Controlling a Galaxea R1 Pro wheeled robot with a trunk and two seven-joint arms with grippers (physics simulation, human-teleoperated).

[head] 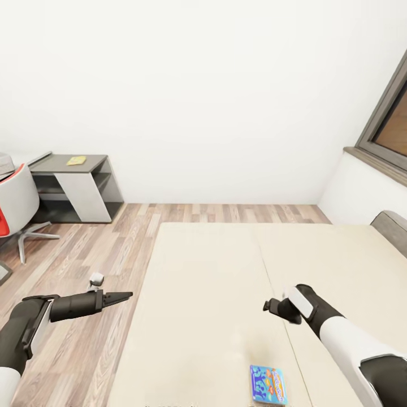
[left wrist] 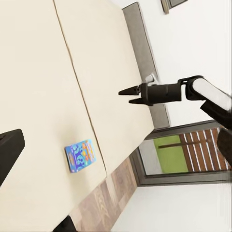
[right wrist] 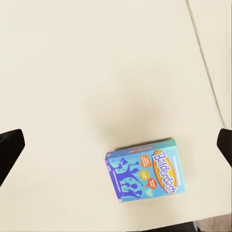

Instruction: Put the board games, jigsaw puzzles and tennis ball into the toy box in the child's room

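A light blue board game (head: pixel 268 384) with colourful print lies flat on the beige bed (head: pixel 215 271), near its closest edge. The right wrist view looks straight down on the same board game (right wrist: pixel 145 174). My right gripper (head: pixel 270 308) hovers open above the mattress, a little beyond the box and apart from it, with nothing between its fingers. The left wrist view shows the right gripper (left wrist: pixel 126 95) from the side, with its jaws parted. My left gripper (head: pixel 121 295) hangs open over the floor beside the bed's left edge, holding nothing.
A low dark grey-topped side unit (head: pixel 73 186) stands against the far wall at left with a yellow item (head: pixel 76 160) on it. A white and red swivel chair (head: pixel 14 206) is beside it. Grey headboard (head: pixel 393 229) and a window (head: pixel 390 124) are at right.
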